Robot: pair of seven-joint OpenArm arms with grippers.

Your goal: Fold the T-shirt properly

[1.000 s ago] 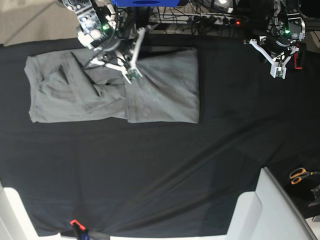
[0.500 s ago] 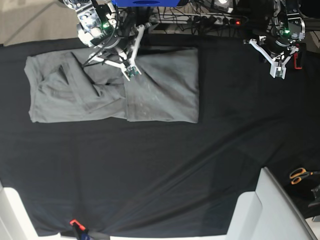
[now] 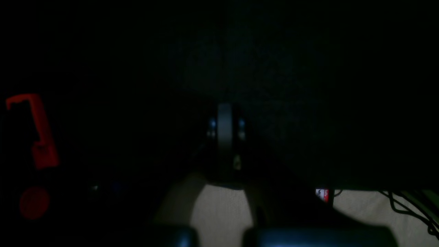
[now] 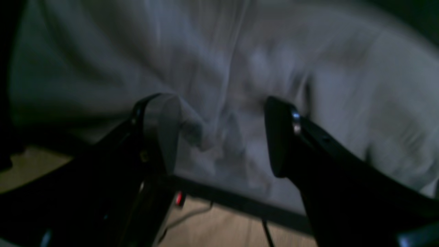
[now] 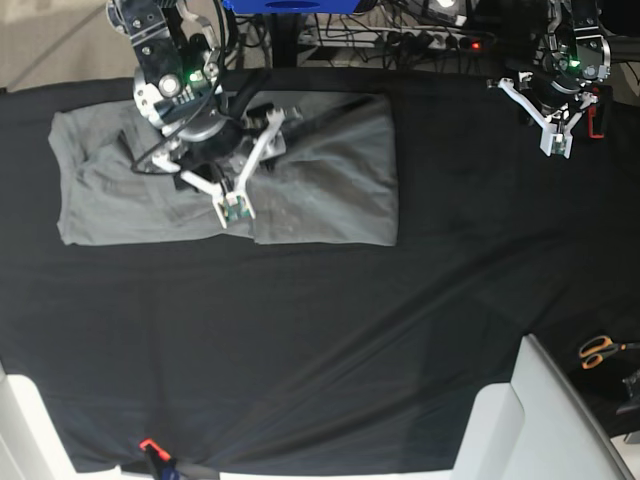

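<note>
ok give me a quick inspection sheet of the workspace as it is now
surface: black cloth covers the table, with creases
job's things: grey T-shirt lies partly folded at the far side
clutter: orange-handled scissors near the right edge; small red clip at the near edge
grippers: right claw open over the shirt, holding nothing; left claw shut and empty, off to the side above bare cloth
cables: bundle and power strip behind the table
surroundings: white panels at the near corners

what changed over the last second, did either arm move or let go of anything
The right gripper swung from the shirt's far edge toward its middle, and its jaws opened, empty, over the T-shirt. The T-shirt kept its folded shape. The left gripper stayed shut, parked over the black cloth.
</note>
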